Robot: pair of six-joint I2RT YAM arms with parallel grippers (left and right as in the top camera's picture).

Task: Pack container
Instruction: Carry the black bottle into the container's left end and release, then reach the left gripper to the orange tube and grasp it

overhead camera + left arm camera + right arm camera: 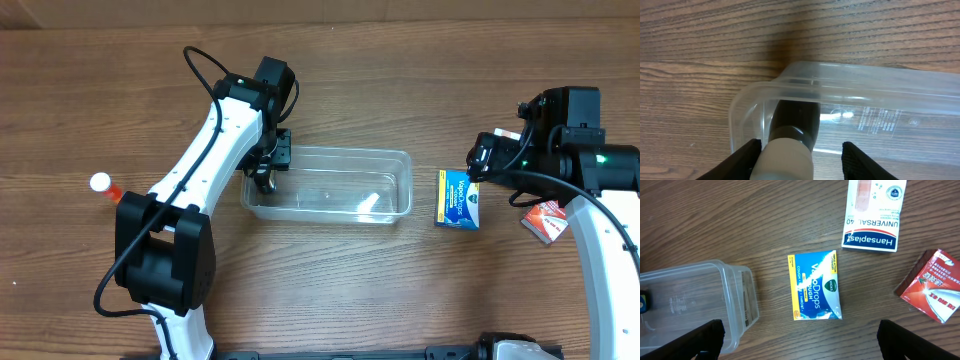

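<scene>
The clear plastic container (395, 170) lies at the table's middle. My left gripper (265, 172) reaches into its left end. In the left wrist view the container's rim (850, 82) curves round a dark bottle with a white cap (795, 120) that lies between my left fingers (801, 144). The cap touches the left finger and a gap shows at the right finger, so the jaws are open. My right gripper (478, 162) hangs open and empty above a blue VapoDrops box (815, 286), which lies right of the container (690, 300).
A white Hansaplast box (874, 215) and a red box (932, 286) lie to the right of the blue box (458, 198). An orange bottle with a white cap (105, 187) lies at the far left of the table.
</scene>
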